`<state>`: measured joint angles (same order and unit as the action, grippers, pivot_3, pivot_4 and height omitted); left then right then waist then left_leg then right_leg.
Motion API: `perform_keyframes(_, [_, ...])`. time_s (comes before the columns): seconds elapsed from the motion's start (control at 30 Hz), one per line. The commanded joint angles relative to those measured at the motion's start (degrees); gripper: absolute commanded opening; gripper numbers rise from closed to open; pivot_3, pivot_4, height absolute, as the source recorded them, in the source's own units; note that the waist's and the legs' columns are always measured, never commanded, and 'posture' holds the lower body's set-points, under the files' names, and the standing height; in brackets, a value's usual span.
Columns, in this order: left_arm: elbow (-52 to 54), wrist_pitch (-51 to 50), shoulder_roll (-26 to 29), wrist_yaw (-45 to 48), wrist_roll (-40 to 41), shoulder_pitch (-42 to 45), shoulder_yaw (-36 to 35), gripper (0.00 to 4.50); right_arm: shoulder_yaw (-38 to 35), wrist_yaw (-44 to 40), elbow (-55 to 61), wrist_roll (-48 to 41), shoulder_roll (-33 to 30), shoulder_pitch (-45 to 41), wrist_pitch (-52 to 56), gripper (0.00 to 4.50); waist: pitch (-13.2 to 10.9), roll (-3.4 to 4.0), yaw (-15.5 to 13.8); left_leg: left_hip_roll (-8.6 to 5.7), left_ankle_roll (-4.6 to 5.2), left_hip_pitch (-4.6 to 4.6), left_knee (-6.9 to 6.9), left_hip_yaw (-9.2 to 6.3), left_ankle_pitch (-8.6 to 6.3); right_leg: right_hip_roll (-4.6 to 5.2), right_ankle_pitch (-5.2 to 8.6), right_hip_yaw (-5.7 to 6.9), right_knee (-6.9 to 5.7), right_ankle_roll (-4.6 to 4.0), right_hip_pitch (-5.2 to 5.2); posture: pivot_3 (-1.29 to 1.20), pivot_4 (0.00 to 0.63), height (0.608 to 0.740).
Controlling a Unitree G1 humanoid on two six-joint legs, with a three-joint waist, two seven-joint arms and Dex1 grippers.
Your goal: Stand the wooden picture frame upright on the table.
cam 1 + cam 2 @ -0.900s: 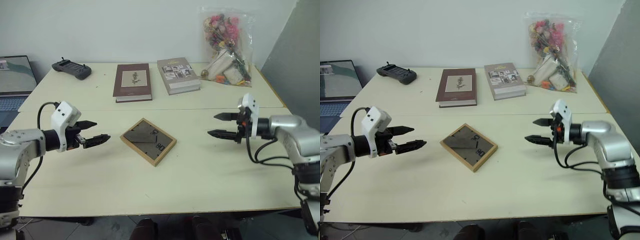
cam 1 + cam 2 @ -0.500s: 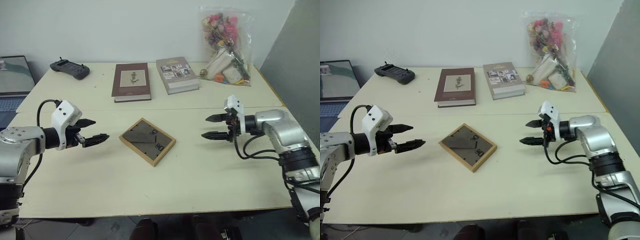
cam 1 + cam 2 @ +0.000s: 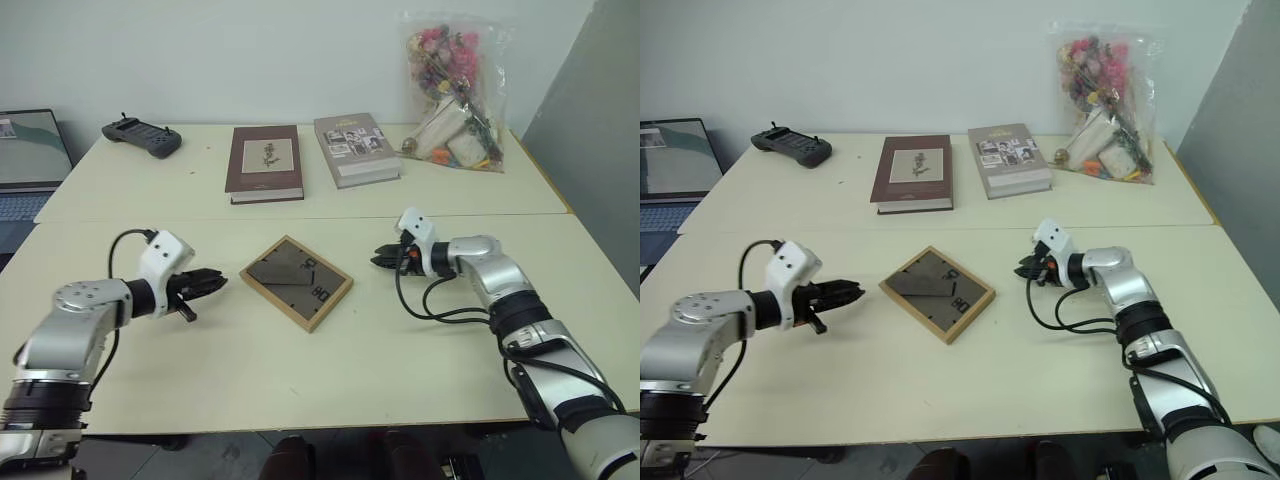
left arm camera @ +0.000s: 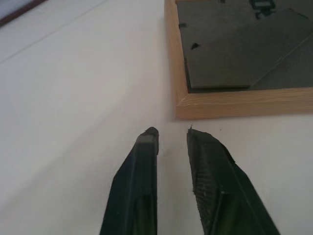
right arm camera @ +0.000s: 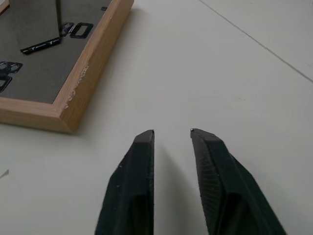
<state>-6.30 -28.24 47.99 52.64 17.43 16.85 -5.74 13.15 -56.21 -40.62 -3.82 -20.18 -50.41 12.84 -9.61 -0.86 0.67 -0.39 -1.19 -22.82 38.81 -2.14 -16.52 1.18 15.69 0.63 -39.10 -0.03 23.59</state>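
Nowhere legible writing: wooden picture frame [image 3: 296,282] face-down, maroon book [image 3: 265,163] title unreadable.

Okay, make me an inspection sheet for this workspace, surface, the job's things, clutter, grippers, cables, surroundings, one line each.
Surface: cream table, seam line across it, no spills seen.
Job's things: wooden picture frame lies flat, dark back board up, not yet standing.
Clutter: maroon book, grey book, black controller, bag of dried flowers along the far side.
Grippers: left gripper and right gripper flank the frame, apart from it, fingers nearly closed with a narrow gap, holding nothing.
Cables: black cable loops at the right wrist.
Surroundings: laptop at far left, white wall behind.
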Motion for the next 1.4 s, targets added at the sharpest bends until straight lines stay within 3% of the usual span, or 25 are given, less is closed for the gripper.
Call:
perform_keyframes(0.03, [1.1,1.02,-1.01,-1.15,-0.96,0.81,0.37,0.09,-0.16,2.17,-2.65,1.7,2.49,-3.02,-3.13,0.13,0.0,0.0,0.17,0.0,0.0,0.0,0.0,-0.01,0.0,0.0,0.0,0.0,0.0,0.0,0.0,0.0,0.15,0.74])
perform_keyframes(0.17, [2.46,0.21,-3.09,-1.24,-1.42,0.9,2.68,0.02,-0.06,4.5,-6.86,3.01,6.82,-4.88,-4.98,0.04,0.0,0.0,0.43,0.0,-0.01,0.01,0.0,-0.02,0.01,0.0,0.0,0.01,0.0,0.0,0.0,0.0,0.15,0.74])
perform_keyframes(0.37, [5.57,-0.68,-6.36,-0.52,-2.91,2.68,8.48,0.02,0.64,0.16,-5.36,2.78,9.15,-3.89,-4.43,0.04,0.01,0.0,0.35,-0.02,-0.02,-0.01,0.0,-0.03,0.01,0.01,0.0,0.02,0.0,0.0,-0.01,0.0,0.15,0.74])
perform_keyframes(0.8, [12.15,-3.23,-8.07,4.34,-3.83,6.25,16.56,0.02,3.1,-8.14,14.54,2.08,1.74,5.07,3.81,0.04,0.02,-0.01,0.43,-0.03,-0.01,-0.01,0.02,-0.05,0.01,0.02,0.0,0.01,0.0,0.0,-0.03,0.0,0.15,0.74])
perform_keyframes(1.1, [14.78,-4.19,-1.89,12.02,-6.0,4.3,22.43,0.02,3.69,-14.69,36.4,-2.48,-8.16,13.37,15.14,0.04,0.02,-0.02,0.82,-0.03,0.02,0.0,0.02,-0.12,-0.01,-0.03,0.0,0.02,0.01,0.01,-0.05,0.0,0.15,0.74])
perform_keyframes(1.4, [9.73,-0.06,8.31,15.24,-6.41,-0.36,16.35,0.02,2.13,-5.31,31.9,-0.29,-6.79,12.06,13.83,0.04,0.04,-0.02,1.32,0.01,0.03,0.18,-0.01,-0.15,-0.01,-0.14,0.01,-0.09,-0.01,0.0,-0.1,0.0,0.15,0.74])
